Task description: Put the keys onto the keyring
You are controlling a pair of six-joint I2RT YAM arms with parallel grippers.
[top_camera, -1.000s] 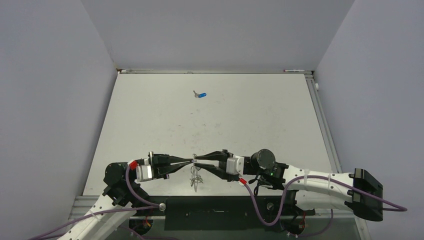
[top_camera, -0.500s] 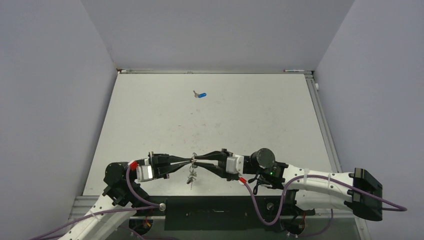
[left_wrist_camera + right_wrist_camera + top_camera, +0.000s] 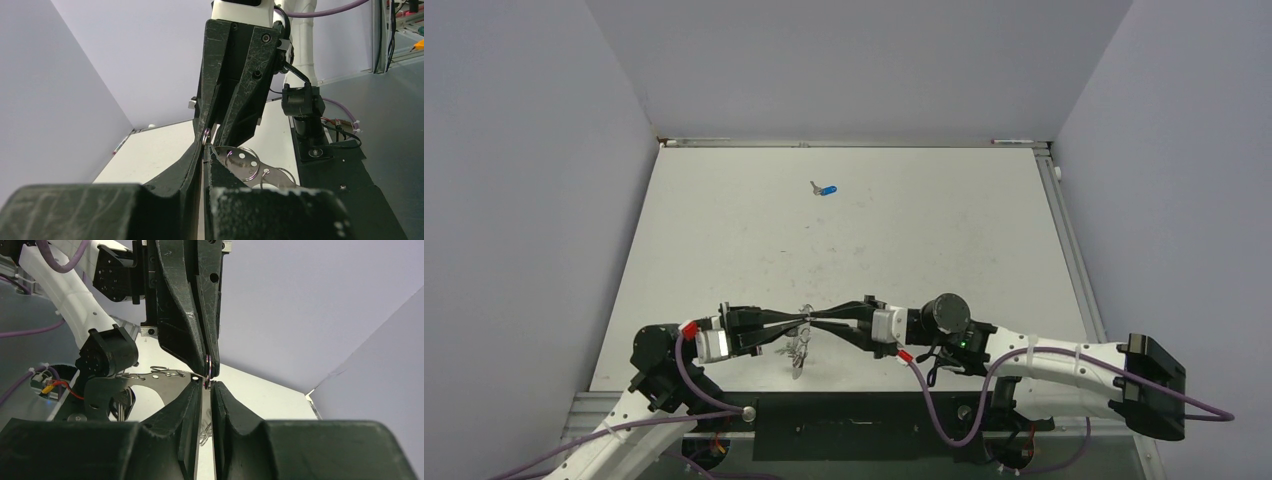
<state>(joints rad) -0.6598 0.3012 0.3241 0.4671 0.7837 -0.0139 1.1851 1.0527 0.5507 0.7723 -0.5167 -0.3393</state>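
Both grippers meet tip to tip near the table's front edge. My left gripper (image 3: 800,323) and my right gripper (image 3: 816,320) are each shut on the keyring (image 3: 799,348), a silvery bunch that dangles below them. In the left wrist view my gripper (image 3: 205,146) pinches a small ring (image 3: 206,134), with a holed metal strip and rings (image 3: 246,163) beside it. In the right wrist view my gripper (image 3: 207,385) grips the same small ring (image 3: 208,368). A dark-headed key (image 3: 123,405) hangs from it. The blue key (image 3: 826,189) lies far back. The green key is not identifiable.
The white table (image 3: 944,240) is walled by grey panels on the left, back and right. A black base plate (image 3: 854,415) runs along the near edge between the arm bases. Purple cables trail from both arms.
The hanging bunch of the keyring has swung left and slightly up. The two grippers stay tip to tip, with the right one shifted a little left.
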